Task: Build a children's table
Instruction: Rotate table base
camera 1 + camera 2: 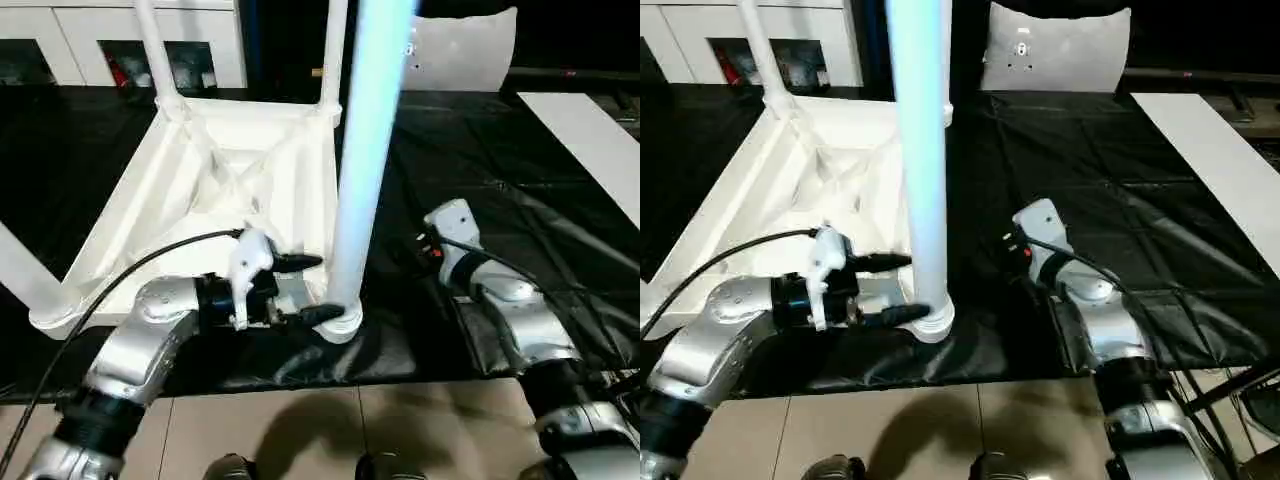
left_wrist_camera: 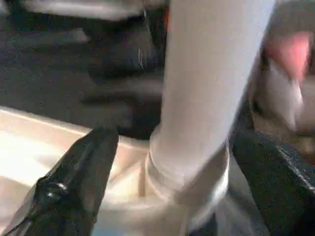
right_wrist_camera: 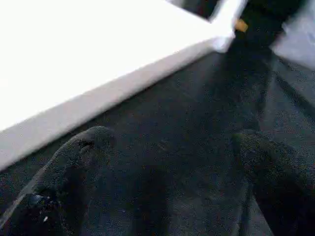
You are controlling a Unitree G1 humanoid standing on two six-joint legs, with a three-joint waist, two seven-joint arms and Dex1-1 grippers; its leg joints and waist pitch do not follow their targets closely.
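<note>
Left eye view: nearest, over the tiled floor (image 1: 300,420), the two silver forearms reach forward onto the black-sheeted tabletop (image 1: 470,150). The left gripper (image 1: 312,288) lies level at the near corner of the upside-down children's table (image 1: 250,170), its two black fingers spread to either side of the base of the near leg (image 1: 365,150), one finger on the table's ribbed underside, the other just beside the round corner socket (image 1: 343,322). In the left wrist view the fingers (image 2: 78,182) stand apart with the leg (image 2: 206,98) between them, a gap showing on each side, so the gripper is released, not clamped on the leg. The near leg stands upright in its socket at the tabletop's front edge.

The right gripper (image 3: 167,187) is beside the table's right flank, well apart from the leg; the right wrist view shows its fingers spread wide over bare black sheet, holding nothing, with the table's white edge (image 3: 98,98) near.

Farther back, two more legs (image 1: 155,50) rise from the far corner sockets, and another slants out at the left edge. Beyond stand white cabinets (image 1: 60,40) and a white panel (image 1: 465,50).
</note>
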